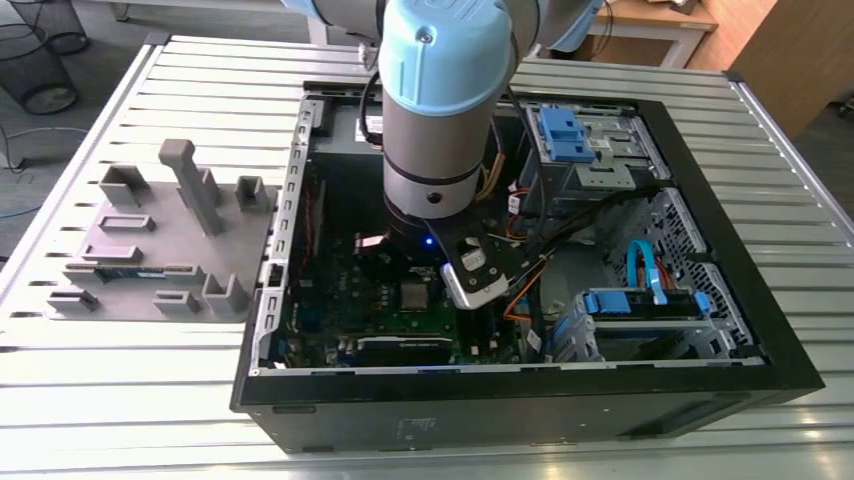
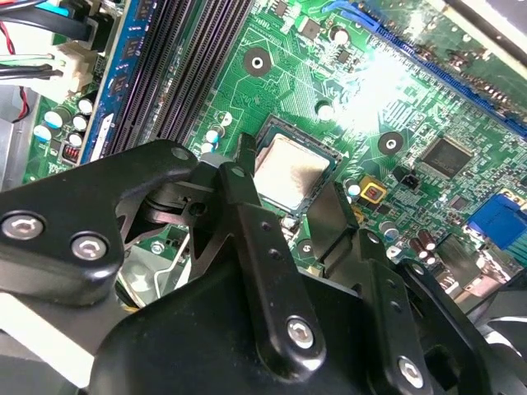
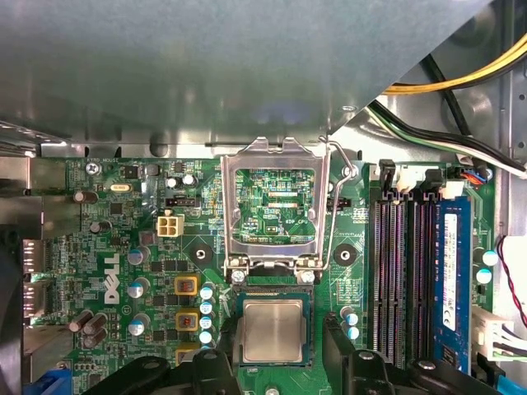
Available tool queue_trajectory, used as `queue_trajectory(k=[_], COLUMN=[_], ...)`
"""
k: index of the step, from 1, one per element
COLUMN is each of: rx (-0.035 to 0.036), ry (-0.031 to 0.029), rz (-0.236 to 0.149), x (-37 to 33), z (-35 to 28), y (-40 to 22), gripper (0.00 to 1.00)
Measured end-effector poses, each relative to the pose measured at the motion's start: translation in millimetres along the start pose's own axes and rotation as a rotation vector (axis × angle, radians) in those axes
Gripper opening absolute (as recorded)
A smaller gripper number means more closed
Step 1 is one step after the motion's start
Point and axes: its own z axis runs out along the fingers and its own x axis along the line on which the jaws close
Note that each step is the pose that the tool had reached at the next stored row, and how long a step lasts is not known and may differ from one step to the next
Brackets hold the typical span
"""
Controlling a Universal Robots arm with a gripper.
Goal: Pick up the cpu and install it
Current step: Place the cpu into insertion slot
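1. Silver-topped flat square cpu (image 3: 272,331) lies in its socket on the green motherboard (image 3: 123,247) — the hinged metal retention frame (image 3: 270,202) is folded open beside it.
2. Black gripper (image 2: 288,177) hovers close over it, jaws apart — one finger on each side of the cpu.

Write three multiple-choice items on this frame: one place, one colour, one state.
1. Where is the cpu?
A. on the grey tray
B. in the motherboard socket
C. lifted clear in the gripper

2. What colour is the motherboard?
A. green
B. red
C. white

3. How is the socket's metal frame?
A. shut over the cpu
B. swung open
C. missing

Answers:
1. B: the cpu lies flat in the socket, below the gripper.
2. A: the motherboard is green.
3. B: the metal frame lies flipped back beside the socket.
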Motion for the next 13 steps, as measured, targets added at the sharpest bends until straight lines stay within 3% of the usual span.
queue_trajectory(k=[2, 7, 13], rx=[0.0001, 0.0005, 0.0005], ry=[0.0000, 0.0000, 0.0000], rz=[0.000, 0.000, 0.000], x=[0.0, 0.0, -0.1], z=[0.0, -0.1, -5.6], y=[0.0, 0.0, 0.0], gripper=[0.51, 0.32, 0.32])
